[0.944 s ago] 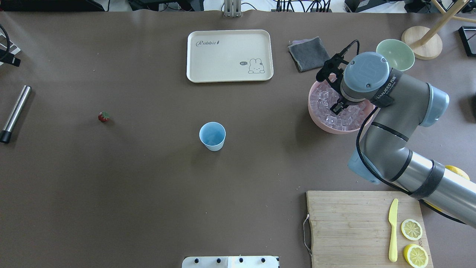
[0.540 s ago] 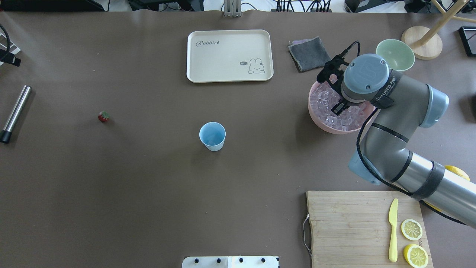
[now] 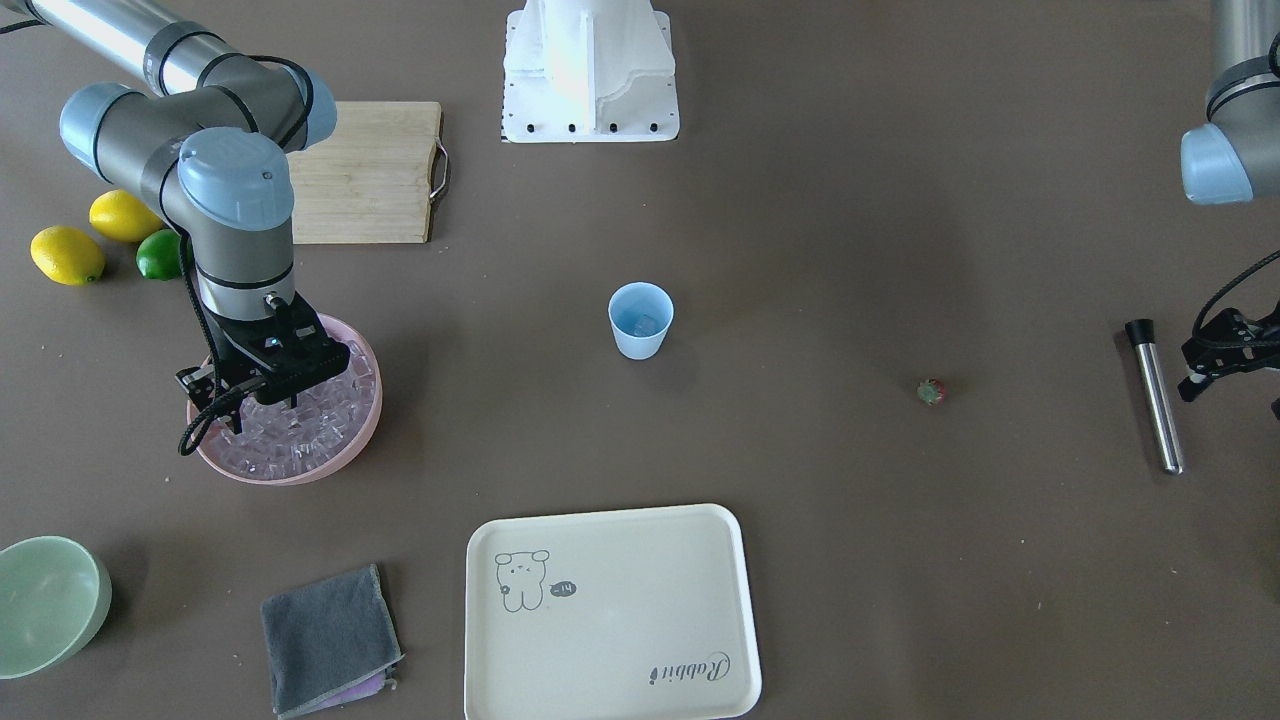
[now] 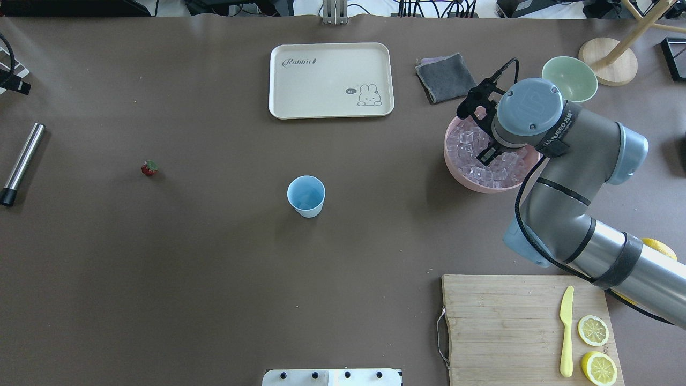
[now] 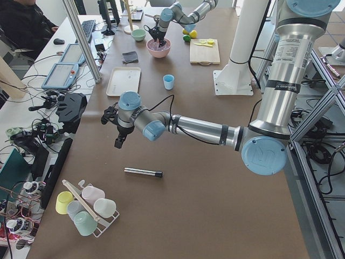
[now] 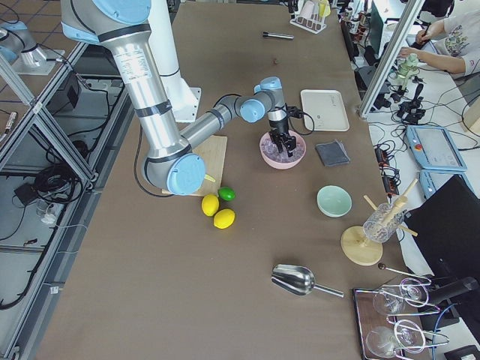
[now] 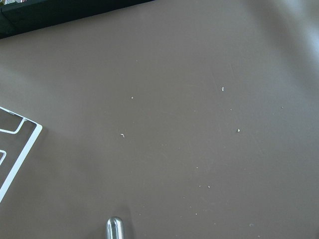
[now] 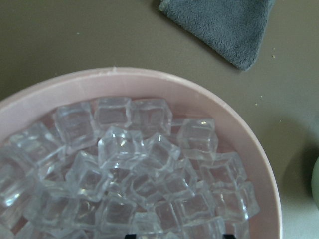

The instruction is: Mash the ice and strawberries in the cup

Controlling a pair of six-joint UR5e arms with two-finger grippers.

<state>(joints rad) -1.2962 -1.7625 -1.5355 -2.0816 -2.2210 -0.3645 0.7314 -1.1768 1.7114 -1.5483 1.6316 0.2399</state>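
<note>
While the right arm reaches over the far right of the table, its right gripper (image 4: pixel 485 155) points down into the round pink plastic bowl (image 4: pixel 471 185), just above the heap of small clear ice cubes (image 8: pixel 124 149).
- Right tool: in the wrist view only two dark tips show at the bottom edge, set wide apart, with cubes lying loose between them. Jaws read as spread; nothing is seen in their grip.
- Ice: the cubes fill the pink bowl almost to the rim.
- Small light-blue plastic tumbler (image 4: pixel 306 196): upright near the table's middle, well apart from the bowl. A faint glassy shape shows at its bottom in the front view; I cannot tell what it is.
- Tiny red strawberry with a green top (image 4: pixel 150 168): alone on the brown table surface (image 4: pixel 214 268), well to the robot's left of the tumbler.
- Left gripper (image 3: pixel 1205 365): hovers near the silver metal rod with a black end (image 4: pixel 21 163), not touching it. Its jaws are wide open.
- Grey folded cloth (image 4: pixel 445 78): just beyond the pink bowl. The pale green bowl (image 4: pixel 581 86) stands beside both.
</note>
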